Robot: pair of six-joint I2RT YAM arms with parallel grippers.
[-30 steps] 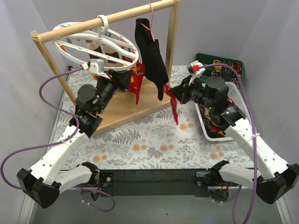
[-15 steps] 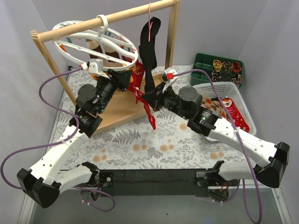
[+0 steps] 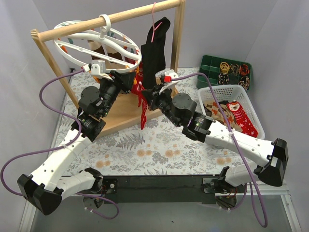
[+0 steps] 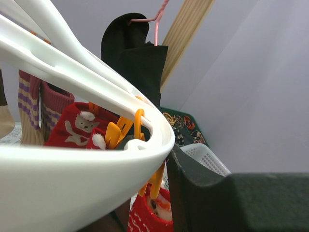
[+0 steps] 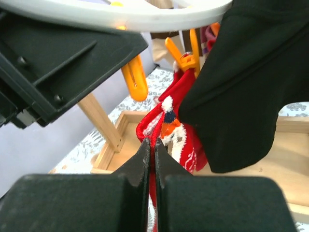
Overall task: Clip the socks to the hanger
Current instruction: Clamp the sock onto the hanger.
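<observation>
Where the right gripper [image 5: 150, 145] reaches in under the hanger [image 4: 72, 183], its two fingers are pressed together with no gap, and we see a fold of the held red sock [image 5: 145, 129] pinched between them; from above, the rest of that sock dangles below the fingers, over the base of the wooden rail frame [image 3: 130, 14]; the pinched fold sits below and near the orange clips [image 5: 135, 79] on the ring's near rim. The hanger hangs by its hook from the rail; the left gripper [image 3: 124, 80] is up against the ring's near edge, one finger [image 4: 203, 193] just beside the rim; we cannot tell how far apart its fingers are, nor whether they grip the ring. A clipped red sock [image 4: 72, 126] and a striped sock [image 4: 31, 108] hang from the ring; the black garment [image 3: 155, 53] on the pink wire hanger [image 3: 154, 19] hangs just beside it; the basket socks [image 3: 241, 118] lie in the white basket [image 3: 219, 89], well apart on the right.
</observation>
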